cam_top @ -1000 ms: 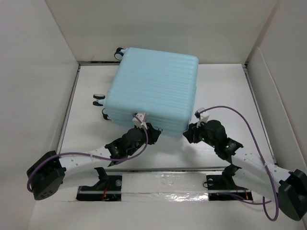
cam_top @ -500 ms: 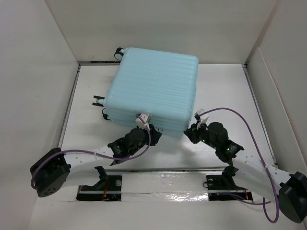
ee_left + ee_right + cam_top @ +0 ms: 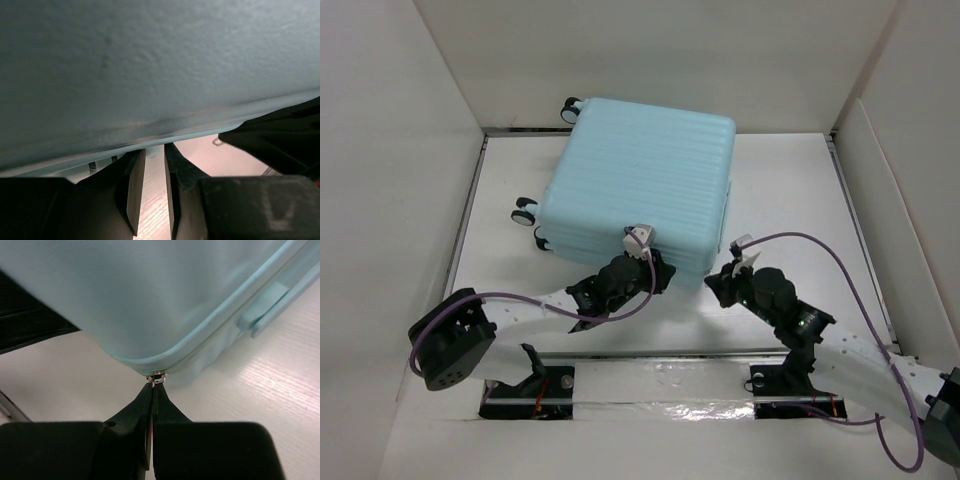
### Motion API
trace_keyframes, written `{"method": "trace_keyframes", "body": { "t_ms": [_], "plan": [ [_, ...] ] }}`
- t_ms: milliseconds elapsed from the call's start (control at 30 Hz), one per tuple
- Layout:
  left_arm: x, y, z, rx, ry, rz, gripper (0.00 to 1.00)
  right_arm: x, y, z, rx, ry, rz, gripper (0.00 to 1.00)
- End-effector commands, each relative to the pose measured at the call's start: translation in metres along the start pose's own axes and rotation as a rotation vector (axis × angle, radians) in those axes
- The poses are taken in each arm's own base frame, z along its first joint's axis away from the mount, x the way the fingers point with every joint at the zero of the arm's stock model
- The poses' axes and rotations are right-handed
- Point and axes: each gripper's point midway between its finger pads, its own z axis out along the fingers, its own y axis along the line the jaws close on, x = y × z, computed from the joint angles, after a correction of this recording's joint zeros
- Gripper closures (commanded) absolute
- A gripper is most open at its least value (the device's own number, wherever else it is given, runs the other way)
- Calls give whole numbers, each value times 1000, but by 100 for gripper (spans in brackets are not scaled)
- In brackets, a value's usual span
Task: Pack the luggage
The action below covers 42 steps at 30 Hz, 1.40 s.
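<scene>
"Two changes in the last second: the right gripper (image 3: 151, 390) is finishing its closing, and the left gripper (image 3: 154, 170) is now sitting further right along the near edge of the suitcase (image 3: 640, 185)," the first observer is noting.

"What are the right fingers clamping?" the second is asking.

"They are pinching the small metal zipper pull (image 3: 156, 377), right at their tips, at the shell's rounded near corner. My reading: zipping is about to start, so packing is nearing its end."

"And the left?"

"Its fingers (image 3: 132, 190) are standing a sliver apart, tips tucked under the shell's lower seam just ahead of them. Whether they are gripping anything there, I cannot tell."

"Arm poses?"

"Both are reaching low and forward, forearms hanging near the table (image 3: 790, 200), wrists levelled at the seam. The suitcase is lying flat and closed, directly ahead of and above both pairs of fingertips, its wheels (image 3: 525, 210) pointing off to the left of the left fingers."
</scene>
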Motion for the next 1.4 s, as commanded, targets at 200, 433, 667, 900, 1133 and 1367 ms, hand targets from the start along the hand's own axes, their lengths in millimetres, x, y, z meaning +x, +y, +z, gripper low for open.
{"method": "trace_keyframes", "body": {
  "t_ms": [200, 433, 667, 900, 1133, 1367],
  "plan": [
    [-60, -40, 31, 96, -179, -62, 81, 10, 128, -19, -266, 172, 16, 100],
    [-63, -44, 20, 93, -190, -61, 81, -32, 168, 40, -190, 2, 43, 100],
    [-156, 61, -70, -222, -380, -259, 54, -10, 137, 62, -103, -15, 103, 100],
    [-230, 111, -146, -474, -523, -346, 14, -12, 137, 59, -163, -13, 66, 100],
    [-259, 184, -168, -652, -466, -361, 11, -17, 143, 62, -204, -24, 30, 100],
    [-247, 261, -160, -736, -360, -478, 11, -19, 142, 57, -213, -29, 12, 100]
  ]
}}
